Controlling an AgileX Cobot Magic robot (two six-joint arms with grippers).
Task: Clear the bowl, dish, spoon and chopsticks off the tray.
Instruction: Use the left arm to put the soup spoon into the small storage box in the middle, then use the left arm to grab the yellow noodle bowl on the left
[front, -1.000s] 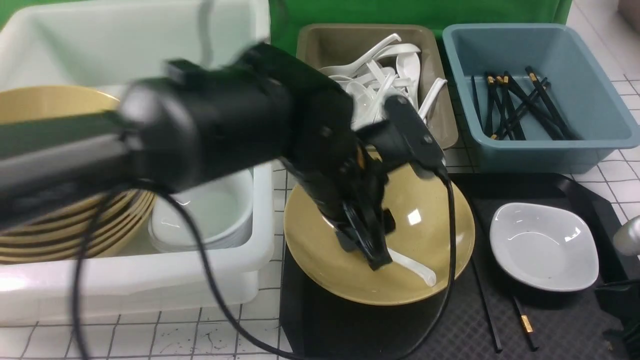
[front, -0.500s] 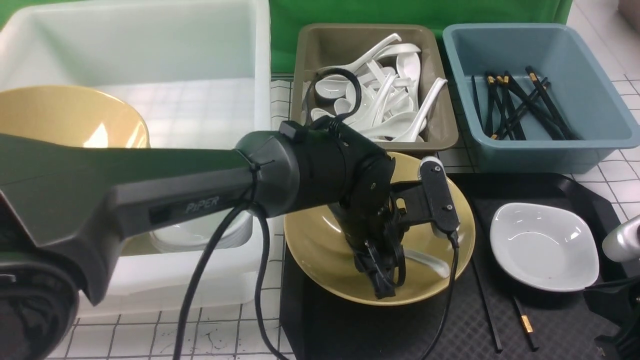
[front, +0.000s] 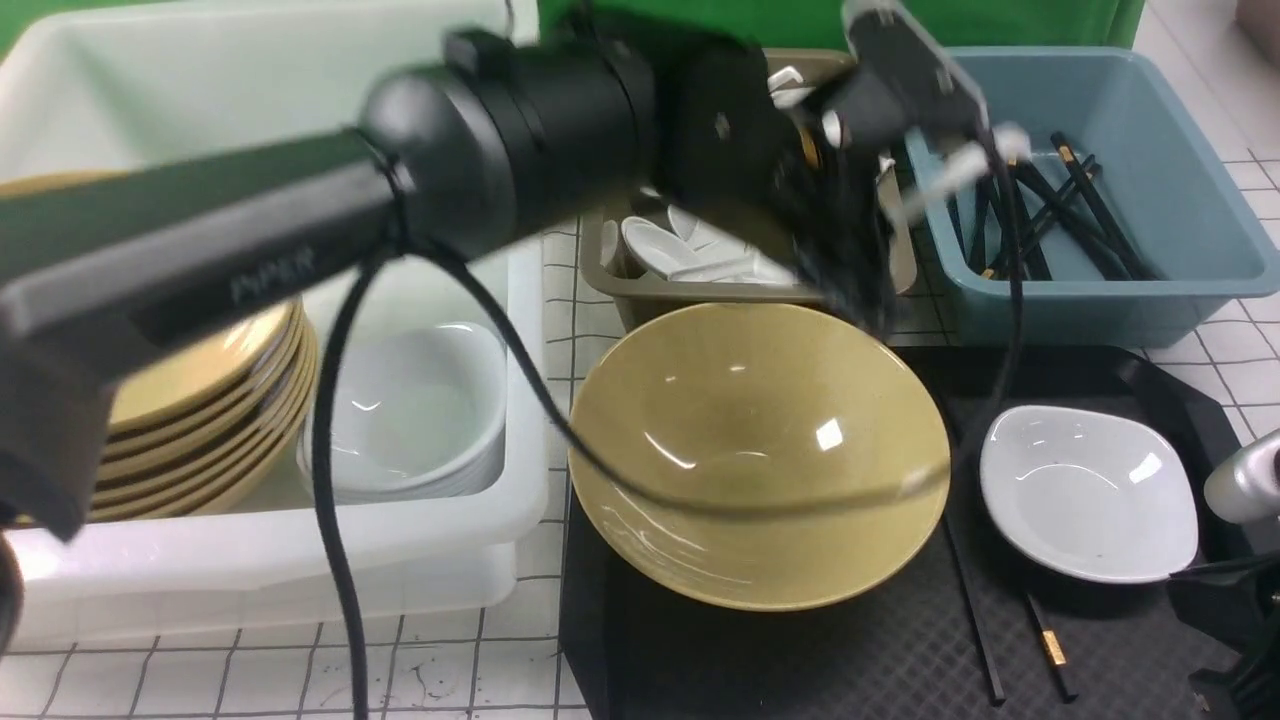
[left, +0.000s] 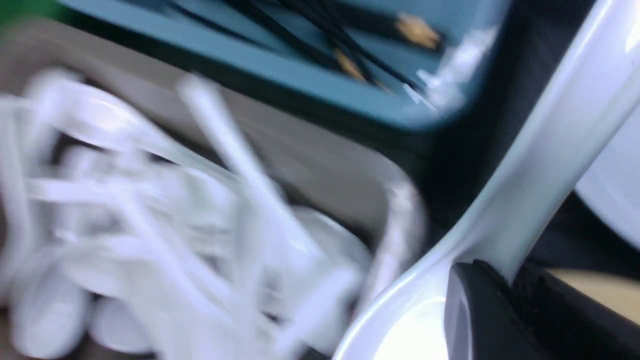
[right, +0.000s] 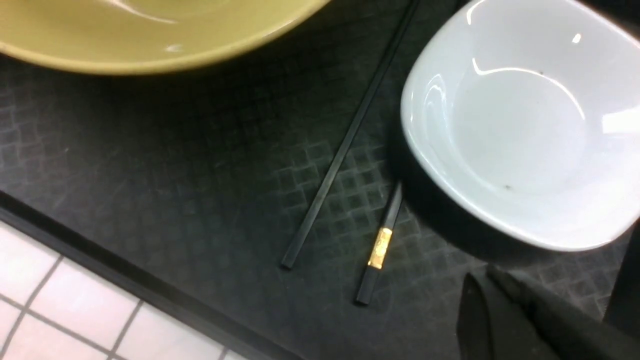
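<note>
We see the left gripper (left: 505, 305) clenched on the spoon (left: 540, 160). In the left wrist view the dark fingers pinch the neck where the scoop meets the handle, and the white handle runs up and away from them. In the front view the left arm reaches across from the left, blurred, and carries the spoon in the air over the right end of the olive-brown tub (front: 740, 292). The tub is heaped with white spoons. The held spoon's pale handle points toward the near wall of the blue tub (front: 1160, 290), where black chopsticks lie crossed.

The bowl (front: 760, 450) sits upright on the left part of the tray (front: 800, 660), and its far rim is close to the olive-brown tub. The dish (front: 1090, 495) rests on the tray to the right of the bowl, apart from it. The chopsticks (right: 340, 160) lie flat on the tray's textured surface between the two — one stick lies in the open, and the other, with the gold band, runs under the dish's edge.

The right gripper (right: 492, 320) hangs low over the tray's near right corner, beside the dish. Its fingers are pressed together on nothing.

On the robot's left, a white bin (front: 300, 560) holds a stack of yellow bowls and a stack of white dishes.
</note>
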